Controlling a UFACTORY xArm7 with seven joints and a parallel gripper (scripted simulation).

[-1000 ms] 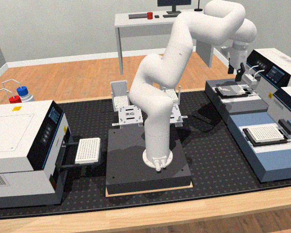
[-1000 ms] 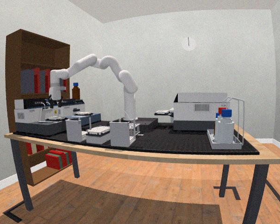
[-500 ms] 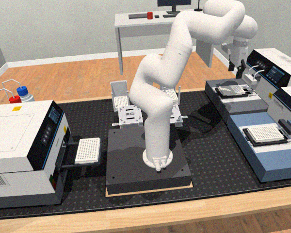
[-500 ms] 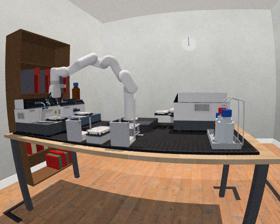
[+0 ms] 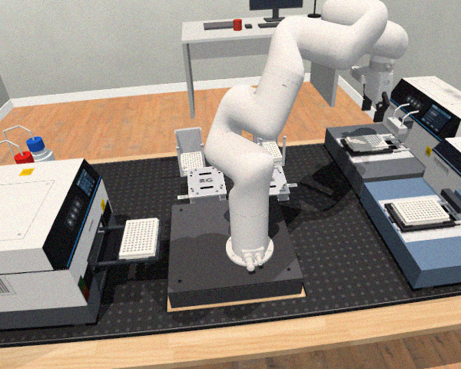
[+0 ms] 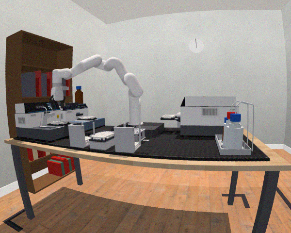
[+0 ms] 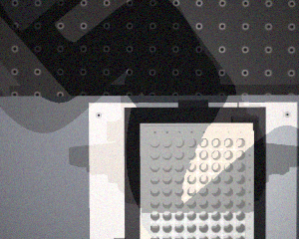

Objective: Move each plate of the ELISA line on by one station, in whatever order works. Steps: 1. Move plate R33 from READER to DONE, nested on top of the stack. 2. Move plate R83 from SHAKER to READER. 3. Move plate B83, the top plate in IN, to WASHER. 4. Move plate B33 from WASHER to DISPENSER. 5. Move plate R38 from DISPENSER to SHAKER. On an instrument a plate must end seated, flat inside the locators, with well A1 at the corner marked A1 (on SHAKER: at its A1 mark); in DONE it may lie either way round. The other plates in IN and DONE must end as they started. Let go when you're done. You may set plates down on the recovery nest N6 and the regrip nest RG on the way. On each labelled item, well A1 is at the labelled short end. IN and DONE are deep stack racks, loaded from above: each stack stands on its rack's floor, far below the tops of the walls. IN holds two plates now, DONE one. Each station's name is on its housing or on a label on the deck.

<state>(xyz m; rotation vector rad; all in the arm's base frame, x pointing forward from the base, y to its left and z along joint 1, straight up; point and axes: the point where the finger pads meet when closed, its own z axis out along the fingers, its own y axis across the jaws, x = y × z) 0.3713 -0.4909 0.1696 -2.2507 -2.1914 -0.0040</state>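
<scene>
My gripper is open and empty, hanging well above the plate on the grey instrument at the far right. The gripper also shows in the exterior view. The wrist view looks straight down on this white well plate, seated in a dark frame and partly in shadow; my fingers are out of that view. A second plate sits on the blue instrument nearer the front. A third plate lies on the tray of the large white instrument at the left.
Two stack racks stand at the back, with the RG nest and another nest in front. A plate on a white block sits between the racks. Bottles stand far left. Tall instrument housings flank the gripper.
</scene>
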